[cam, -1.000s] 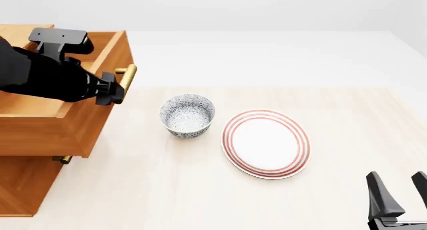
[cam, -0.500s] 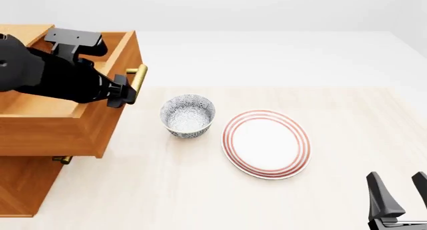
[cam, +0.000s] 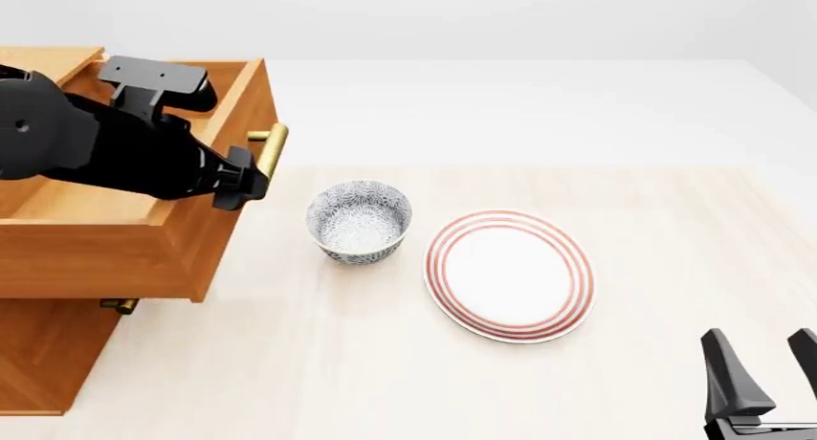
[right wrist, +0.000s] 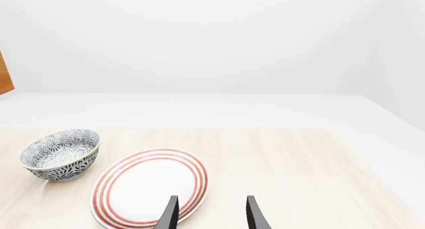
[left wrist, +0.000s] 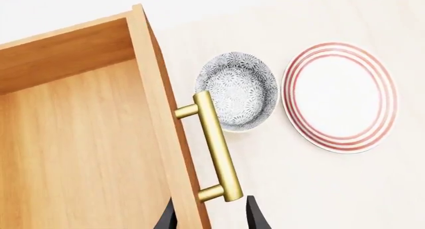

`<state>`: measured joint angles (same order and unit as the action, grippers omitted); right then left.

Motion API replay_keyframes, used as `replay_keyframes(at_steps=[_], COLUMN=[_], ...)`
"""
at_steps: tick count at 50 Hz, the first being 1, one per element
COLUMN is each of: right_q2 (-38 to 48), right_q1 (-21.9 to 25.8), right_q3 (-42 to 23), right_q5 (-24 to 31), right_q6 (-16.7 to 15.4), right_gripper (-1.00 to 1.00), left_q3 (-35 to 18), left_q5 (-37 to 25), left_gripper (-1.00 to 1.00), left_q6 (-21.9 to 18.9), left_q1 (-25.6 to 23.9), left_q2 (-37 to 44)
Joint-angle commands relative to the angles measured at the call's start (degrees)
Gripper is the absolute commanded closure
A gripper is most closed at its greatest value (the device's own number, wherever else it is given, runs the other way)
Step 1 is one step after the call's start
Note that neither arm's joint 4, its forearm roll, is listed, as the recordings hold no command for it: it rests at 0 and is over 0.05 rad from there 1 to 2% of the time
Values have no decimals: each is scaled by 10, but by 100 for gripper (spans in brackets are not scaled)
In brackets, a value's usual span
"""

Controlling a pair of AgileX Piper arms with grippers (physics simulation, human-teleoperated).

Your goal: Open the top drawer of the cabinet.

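Front cam sits high, looking down over the whole desk. Left wrist cam hangs close above the drawer handle. Right wrist cam looks low across. All three catch the bowl and plate.

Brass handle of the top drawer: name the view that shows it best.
The left wrist view. There the handle runs its whole bar length, both posts visible on the top drawer front. In the front view the left gripper covers its lower part, leaving the upper end. The right wrist view does not show it.
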<state>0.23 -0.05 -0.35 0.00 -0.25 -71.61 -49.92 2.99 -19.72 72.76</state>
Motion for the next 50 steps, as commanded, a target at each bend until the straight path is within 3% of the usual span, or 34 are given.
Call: replay_keyframes(at_steps=[1,30,50], right_q2=[0,0,0], right_q1=[0,0,0], right_q3=[0,0,0], right_q5=[0,0,0], right_q6=[0,0,0], right_gripper=[-100,-100,-100], left_q3=[-5,-25,-40], left_q5=[3,-44,-65], left_gripper=[-100,-100,-100], left_q6=[-13,-46,-57], left_q1=[-28,19,21], left_q2=[12,-34,-49])
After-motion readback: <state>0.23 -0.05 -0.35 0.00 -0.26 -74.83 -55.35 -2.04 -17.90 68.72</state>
